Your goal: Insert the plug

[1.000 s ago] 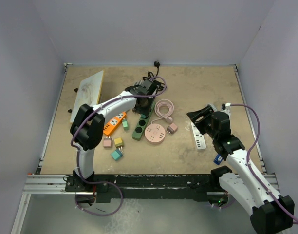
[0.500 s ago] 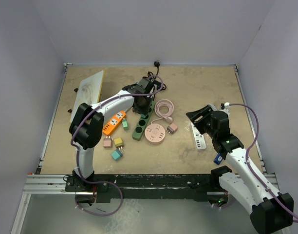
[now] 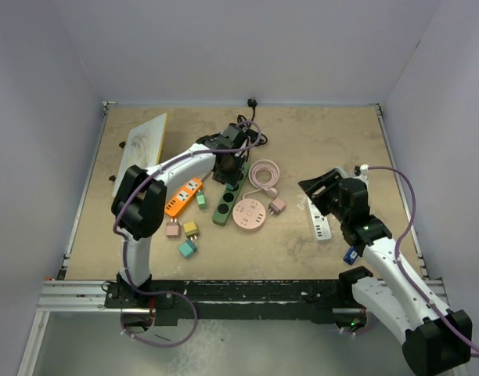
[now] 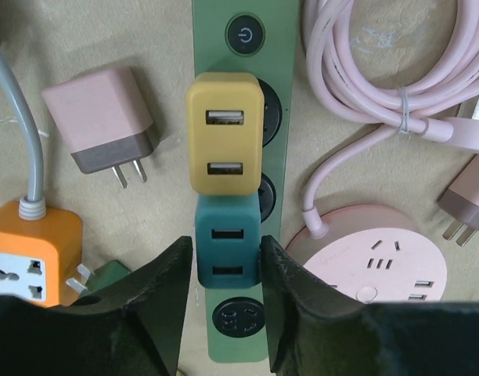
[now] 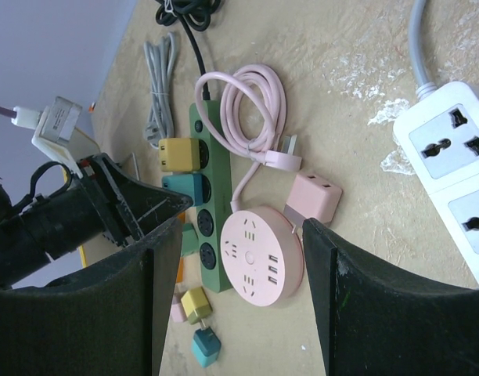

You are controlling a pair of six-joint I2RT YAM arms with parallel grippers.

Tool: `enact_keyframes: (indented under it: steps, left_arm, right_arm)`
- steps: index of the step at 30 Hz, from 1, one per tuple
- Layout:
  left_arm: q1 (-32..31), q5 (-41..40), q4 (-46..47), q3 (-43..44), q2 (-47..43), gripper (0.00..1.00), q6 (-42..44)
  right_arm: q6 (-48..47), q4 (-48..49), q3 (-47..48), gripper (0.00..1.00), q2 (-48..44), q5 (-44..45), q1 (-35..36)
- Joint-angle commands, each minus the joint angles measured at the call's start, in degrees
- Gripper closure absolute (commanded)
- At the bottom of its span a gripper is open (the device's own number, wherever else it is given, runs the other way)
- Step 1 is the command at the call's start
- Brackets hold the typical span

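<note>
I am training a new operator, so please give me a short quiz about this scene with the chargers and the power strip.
1. Multiple choice: which charger stands between the fingers of the left end effector? A yellow; B teal; C pink.
2. True or false: the right end effector holds a charger.
3. Fill in: the number of chargers sitting on the green power strip is ____.
Key: 1 B, the teal charger; 2 false, it is open and empty; 3 two.
</note>
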Motion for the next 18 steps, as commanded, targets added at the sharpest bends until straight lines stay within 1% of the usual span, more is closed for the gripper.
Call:
enact_keyframes:
  steps: [1,3,5,8,11,13,16,18]
  left_arm:
    - [-0.4,-1.4,-3.3,4.0,-5.7,0.6,-1.1]
    - [-0.4,-1.5,-3.3,4.1,-8.5,0.51,-1.1]
    - [-0.4,-0.8,-3.0,3.3,-11.0,0.46,-0.7]
    - [-0.4,-0.5,-0.7,0.7,-15.3,0.45,-0.8]
    - [-0.3,-2.4,4.6,-4.1,-21.0,0.44,-1.2]
    - [-0.3,-3.8,9.3,-8.4,-26.1,0.44,-2.1]
    - [-0.3,-4.4,18.7,-16.0,-34.3,0.43,-2.9]
    - [-0.4,-4.3,24.1,-21.5,-39.9,0.43,-3.2]
  right_arm:
    - [0.2,1.8,0.8,0.35,-0.6,0.2,-0.1]
    - [-0.4,1.8,1.0,0.35,-0.5,0.4,-0.1]
    - [-1.3,1.2,1.7,0.35,0.0,0.7,-0.1]
    - [-3.7,0.9,2.9,0.32,1.4,0.5,-0.1]
    - [-6.9,1.2,4.3,0.31,4.2,-0.2,-0.1]
    - [-10.1,2.0,5.3,0.31,6.7,-1.0,-0.2]
    - [-17.8,3.0,7.9,0.31,12.1,-2.0,0.0]
    - [-19.9,2.3,9.5,0.31,16.4,-3.3,0.6]
